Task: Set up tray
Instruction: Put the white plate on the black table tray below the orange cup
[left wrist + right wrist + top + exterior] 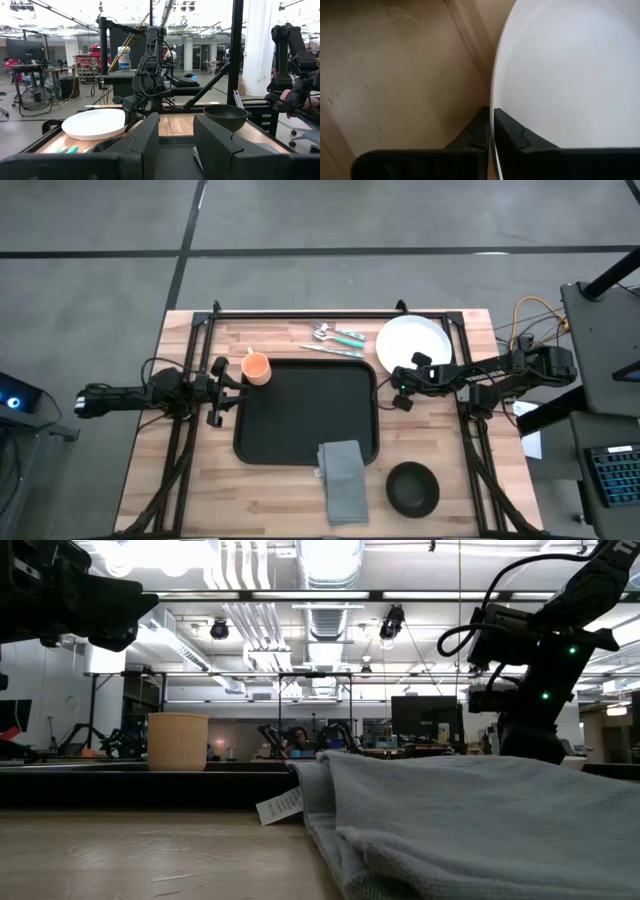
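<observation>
The large black tray (300,405) lies flat on the middle of the wooden table. A white plate (415,338) sits beyond the tray's far right corner. My right gripper (491,137) is shut on the plate's rim at the side nearest the tray, also seen in the high view (400,376). My left gripper (214,392) stands open at the tray's left edge, level and holding nothing; its fingers (145,142) show spread in the left wrist view. An orange cup (256,367) stands upright at the tray's far left corner. My right gripper pinches the plate's rim (493,117) between its two fingers, one finger (515,136) on the plate's upper face and the other (479,131) outside the edge. The fingers slant down from the table's right side. The plate (95,124) sits about level at the table.
Cutlery with teal handles (336,338) lies beyond the tray's far edge. A folded grey napkin (343,478) overlaps the tray's near rim. A black bowl (412,488) stands near the front right. The black frame rails (300,313) border the table.
</observation>
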Controlling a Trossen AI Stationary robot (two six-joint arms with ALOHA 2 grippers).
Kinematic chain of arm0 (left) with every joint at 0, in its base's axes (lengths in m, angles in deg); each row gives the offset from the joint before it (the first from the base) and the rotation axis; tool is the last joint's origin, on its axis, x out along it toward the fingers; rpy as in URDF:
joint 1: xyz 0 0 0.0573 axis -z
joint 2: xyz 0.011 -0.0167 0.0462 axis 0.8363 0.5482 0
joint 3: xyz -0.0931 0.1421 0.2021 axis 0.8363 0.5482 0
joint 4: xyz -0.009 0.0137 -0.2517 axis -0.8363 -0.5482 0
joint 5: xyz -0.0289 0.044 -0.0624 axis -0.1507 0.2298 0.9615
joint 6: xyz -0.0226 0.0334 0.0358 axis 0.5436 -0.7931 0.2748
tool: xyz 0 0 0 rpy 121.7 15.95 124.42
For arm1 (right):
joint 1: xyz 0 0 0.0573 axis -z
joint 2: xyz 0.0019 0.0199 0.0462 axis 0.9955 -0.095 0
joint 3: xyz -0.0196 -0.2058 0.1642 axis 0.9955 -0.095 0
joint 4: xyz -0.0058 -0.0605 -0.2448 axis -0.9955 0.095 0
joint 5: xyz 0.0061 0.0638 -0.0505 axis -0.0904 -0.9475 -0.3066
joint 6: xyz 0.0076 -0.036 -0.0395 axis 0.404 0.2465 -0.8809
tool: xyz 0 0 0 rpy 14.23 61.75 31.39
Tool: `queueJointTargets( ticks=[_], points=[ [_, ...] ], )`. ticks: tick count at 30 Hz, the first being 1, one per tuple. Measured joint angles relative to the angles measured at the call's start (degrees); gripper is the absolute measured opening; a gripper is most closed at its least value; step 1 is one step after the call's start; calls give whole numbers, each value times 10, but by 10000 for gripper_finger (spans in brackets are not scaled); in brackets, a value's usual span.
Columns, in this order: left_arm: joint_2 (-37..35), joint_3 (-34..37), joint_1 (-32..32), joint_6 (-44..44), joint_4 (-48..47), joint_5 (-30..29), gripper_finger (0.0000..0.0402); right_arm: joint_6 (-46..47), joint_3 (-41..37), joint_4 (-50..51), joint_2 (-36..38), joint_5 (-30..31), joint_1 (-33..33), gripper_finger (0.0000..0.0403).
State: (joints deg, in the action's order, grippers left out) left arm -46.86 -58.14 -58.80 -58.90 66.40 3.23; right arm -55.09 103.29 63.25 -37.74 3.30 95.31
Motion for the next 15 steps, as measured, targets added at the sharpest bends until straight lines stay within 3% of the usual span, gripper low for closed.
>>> queueJointTargets(
  ticks=[15],
  points=[
    [0,0,0,0,0,0,105,-26,52,5,0,23,1,8]
  ],
)
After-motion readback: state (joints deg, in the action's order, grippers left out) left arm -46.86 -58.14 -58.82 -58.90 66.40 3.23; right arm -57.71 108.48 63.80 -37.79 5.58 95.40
